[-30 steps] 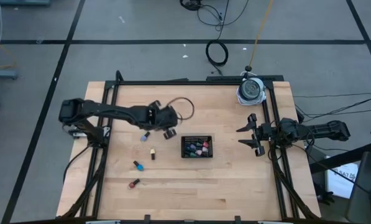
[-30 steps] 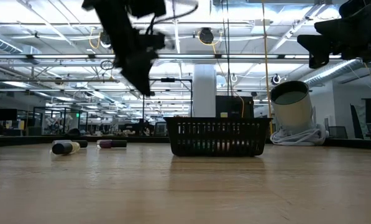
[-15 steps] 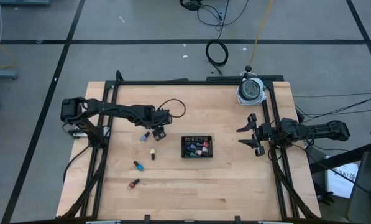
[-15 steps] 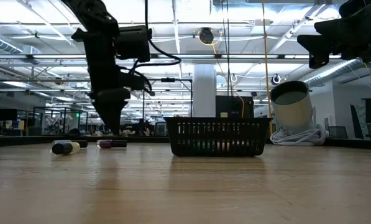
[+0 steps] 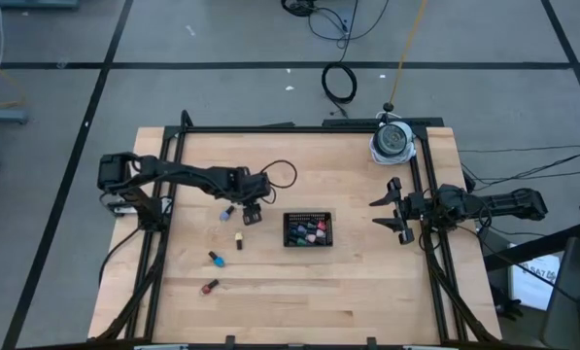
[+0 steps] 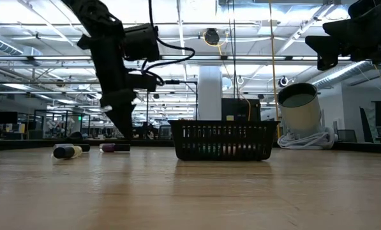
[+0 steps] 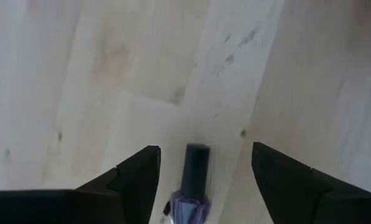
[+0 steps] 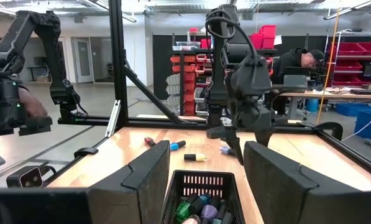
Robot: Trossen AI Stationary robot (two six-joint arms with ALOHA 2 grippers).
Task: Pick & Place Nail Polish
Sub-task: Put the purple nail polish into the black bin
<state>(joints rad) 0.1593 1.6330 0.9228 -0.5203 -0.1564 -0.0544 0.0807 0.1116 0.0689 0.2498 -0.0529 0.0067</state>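
Left gripper [image 5: 250,210] hangs low over the light wooden table [image 5: 299,282], its two dark fingers [image 7: 135,180] spread wide and holding nothing. Seen from its wrist, a small purple nail polish bottle with a dark cap [image 7: 191,193] lies flat on the wood between those fingers, apart from both. From above, this purple bottle [image 5: 228,211] lies just to the left of the small black rectangular mesh tray [image 5: 308,229] that sits near the middle of the table, and the gripper stands between the two.

Several more little bottles lie inside the tray, pink, red and green among them [image 5: 311,232]. Further left of the tray and nearer the table's front edge, a yellow bottle [image 5: 239,239], a blue bottle [image 5: 215,258] and a red bottle [image 5: 209,287] lie on their sides, each apart from the others.

Well to the right of the tray, the right gripper [image 5: 394,210] waits above the black frame rail [image 5: 427,253], fingers apart and empty. Behind it, at the far right corner, stands a white cylindrical container [image 5: 392,141].
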